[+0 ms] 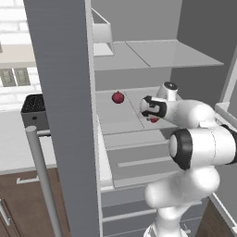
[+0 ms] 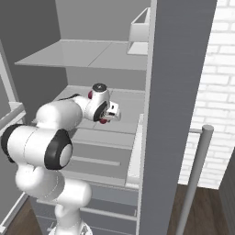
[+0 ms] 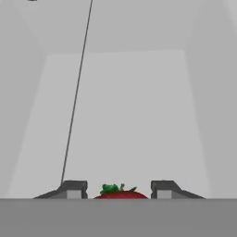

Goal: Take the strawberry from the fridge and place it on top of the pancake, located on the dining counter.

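Observation:
The fridge stands open, and my arm reaches onto its middle shelf. The strawberry, tiny and bright red with green leaves, lies on that shelf between my two fingertips, with a small gap on each side. My gripper is open around it. From the base views a bit of the strawberry peeks out under the hand, and the strawberry shows below the wrist. The pancake and the dining counter are out of view.
A larger dark red fruit sits farther back left on the same shelf. An upper shelf hangs close above the hand, with a white bin. The open door's handle stands to the left; a black appliance sits on the side counter.

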Available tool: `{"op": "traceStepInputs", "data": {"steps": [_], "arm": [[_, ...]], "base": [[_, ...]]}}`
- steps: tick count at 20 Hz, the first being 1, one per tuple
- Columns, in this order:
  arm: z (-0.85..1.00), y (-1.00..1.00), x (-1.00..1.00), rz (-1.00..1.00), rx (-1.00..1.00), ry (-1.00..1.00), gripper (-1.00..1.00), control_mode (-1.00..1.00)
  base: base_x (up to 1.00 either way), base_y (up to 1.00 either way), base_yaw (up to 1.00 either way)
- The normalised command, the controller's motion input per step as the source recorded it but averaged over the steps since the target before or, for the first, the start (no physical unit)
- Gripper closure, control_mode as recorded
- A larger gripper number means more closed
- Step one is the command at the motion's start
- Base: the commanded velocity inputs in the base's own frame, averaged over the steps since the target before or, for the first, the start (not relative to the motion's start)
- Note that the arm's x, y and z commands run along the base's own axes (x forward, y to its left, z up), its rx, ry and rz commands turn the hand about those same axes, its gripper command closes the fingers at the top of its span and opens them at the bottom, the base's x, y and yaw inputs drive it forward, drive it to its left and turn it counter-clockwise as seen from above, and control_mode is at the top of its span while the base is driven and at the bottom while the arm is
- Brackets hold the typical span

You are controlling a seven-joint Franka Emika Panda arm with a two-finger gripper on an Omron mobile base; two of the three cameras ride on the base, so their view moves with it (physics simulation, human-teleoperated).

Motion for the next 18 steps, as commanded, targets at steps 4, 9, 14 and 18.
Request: {"op": "traceStepInputs", "data": {"steps": [4, 9, 14, 18], "arm": [[0.22, 0.00, -1.00, 0.00, 0.05, -0.08, 1.00, -1.00], [0.88, -0.02, -1.00, 0.00, 0.03, 0.00, 1.00, -1.00], [0.98, 0.01, -1.00, 0.00, 0.00, -0.03, 1.00, -1.00], [0.84, 0.13, -0.92, 0.00, -0.01, -0.23, 1.00, -1.00]], "base": [[0.00, 0.00, 0.00], [0.00, 0.00, 0.00], [0.00, 0.00, 0.00], [0.00, 0.00, 0.00]]}}
